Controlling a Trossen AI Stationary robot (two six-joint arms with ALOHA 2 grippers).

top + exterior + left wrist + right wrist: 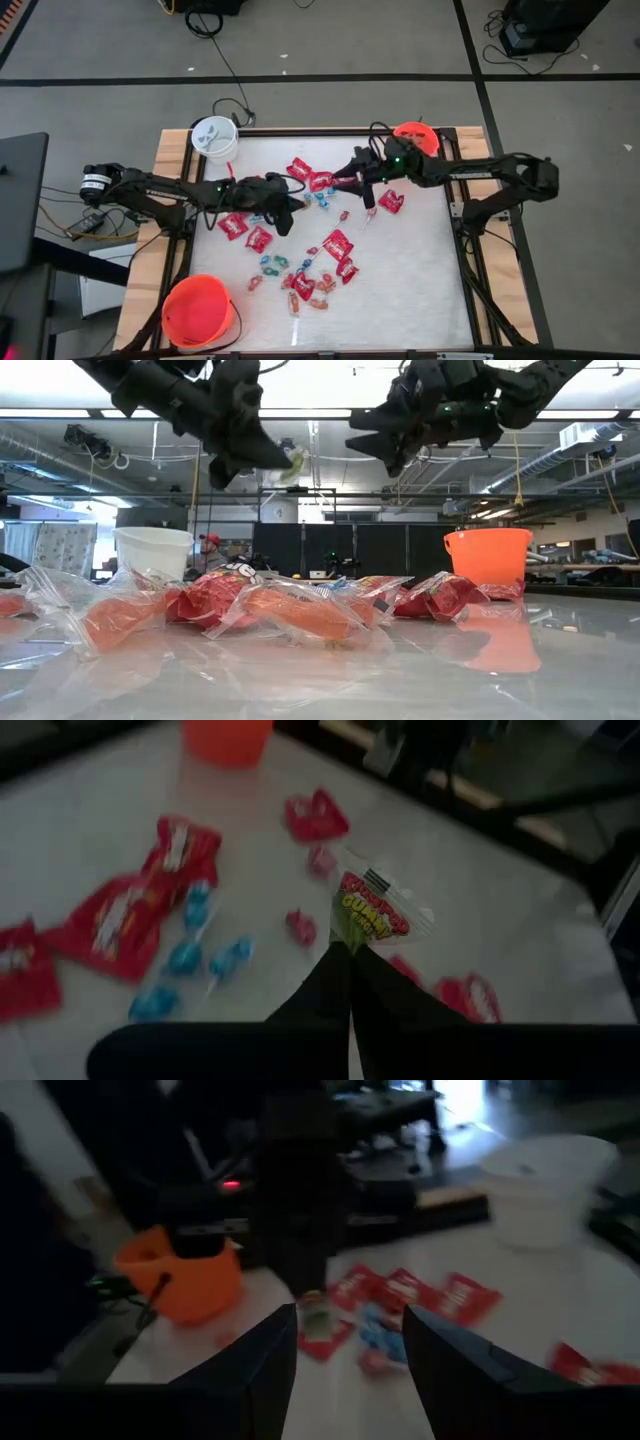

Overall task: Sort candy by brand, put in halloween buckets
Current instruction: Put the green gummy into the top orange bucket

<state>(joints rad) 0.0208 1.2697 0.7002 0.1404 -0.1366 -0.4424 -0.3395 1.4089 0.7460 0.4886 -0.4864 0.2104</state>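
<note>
White table (420,290); scattered candy (335,243); three halloween buckets (198,310) at edges

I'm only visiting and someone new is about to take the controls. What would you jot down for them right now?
Left gripper: shut on a gummy packet, raised above the table.
Right gripper: open, empty, hovering over the table's far side near the small orange bucket.
White bucket looks empty; the large orange bucket looks empty too.
Left to do: most candy, red packets and blue pieces, lies unsorted mid-table.
</note>
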